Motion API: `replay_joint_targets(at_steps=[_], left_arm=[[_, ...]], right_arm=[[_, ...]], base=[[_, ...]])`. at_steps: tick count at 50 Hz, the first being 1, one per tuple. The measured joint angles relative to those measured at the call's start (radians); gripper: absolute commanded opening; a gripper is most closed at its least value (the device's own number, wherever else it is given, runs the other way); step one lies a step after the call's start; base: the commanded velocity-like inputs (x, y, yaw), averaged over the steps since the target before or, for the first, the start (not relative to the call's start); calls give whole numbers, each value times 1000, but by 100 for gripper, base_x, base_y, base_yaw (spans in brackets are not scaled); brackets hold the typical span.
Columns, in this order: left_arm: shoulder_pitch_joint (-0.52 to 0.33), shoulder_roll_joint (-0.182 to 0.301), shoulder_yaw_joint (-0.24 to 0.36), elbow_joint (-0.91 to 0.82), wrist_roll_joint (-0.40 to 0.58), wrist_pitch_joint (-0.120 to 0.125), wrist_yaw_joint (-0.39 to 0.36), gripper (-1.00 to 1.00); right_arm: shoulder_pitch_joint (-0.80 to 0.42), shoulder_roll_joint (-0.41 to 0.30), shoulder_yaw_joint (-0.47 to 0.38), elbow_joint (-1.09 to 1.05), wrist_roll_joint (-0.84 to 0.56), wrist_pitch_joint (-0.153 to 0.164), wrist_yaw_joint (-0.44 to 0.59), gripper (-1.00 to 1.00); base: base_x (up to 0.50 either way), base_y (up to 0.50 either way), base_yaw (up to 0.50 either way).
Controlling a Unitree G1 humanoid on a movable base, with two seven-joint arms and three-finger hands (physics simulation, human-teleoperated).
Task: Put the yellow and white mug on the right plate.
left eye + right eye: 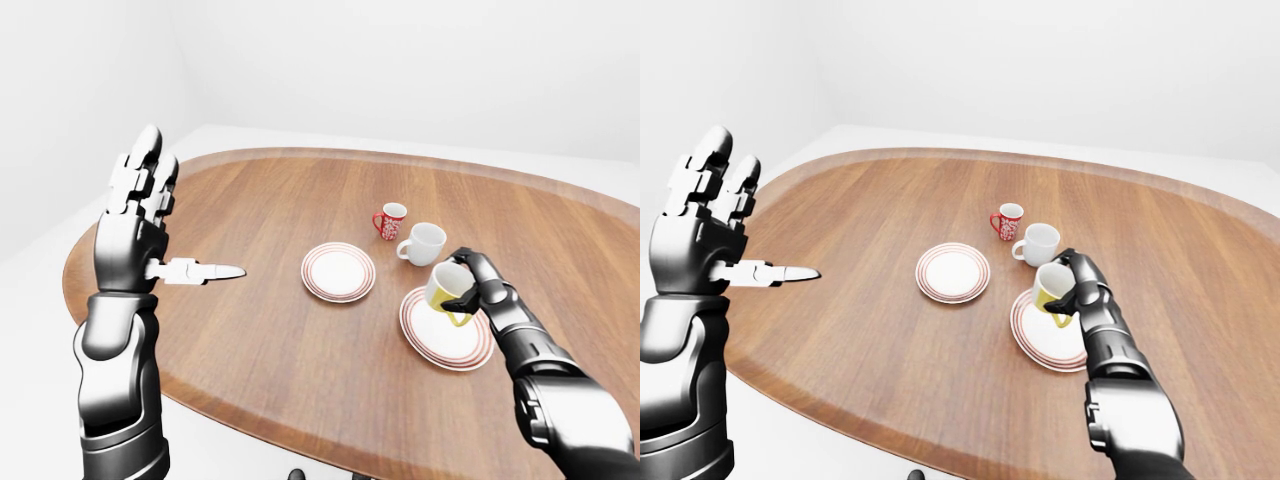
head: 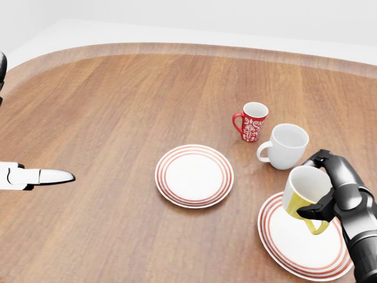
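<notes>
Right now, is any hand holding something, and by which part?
The right hand holds the yellow and white mug by its body, near the handle; the left hand holds nothing.

Oval wooden table (image 2: 118,106) carries two red-ringed plates (image 2: 194,175) (image 2: 294,247), red patterned mug (image 2: 252,121), white mug (image 2: 286,145).
</notes>
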Motion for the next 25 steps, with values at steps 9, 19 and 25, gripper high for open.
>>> replay_joint_targets(at_steps=[9,19,25], left_arm=[[2,-1,-1,1,3,0,-1,89],[4,-3,-3,4,6,0,-2,89],[5,-4,-3,2,7,0,-3,89]], right_arm=[[-7,-27,-3,45,9,-15,-14,-100],[-8,-55,-10,78,17,-24,-25,-100],[-7,-68,-13,90,22,-26,-28,-100]], base=[[0,0,0],[0,0,0],[0,0,0]])
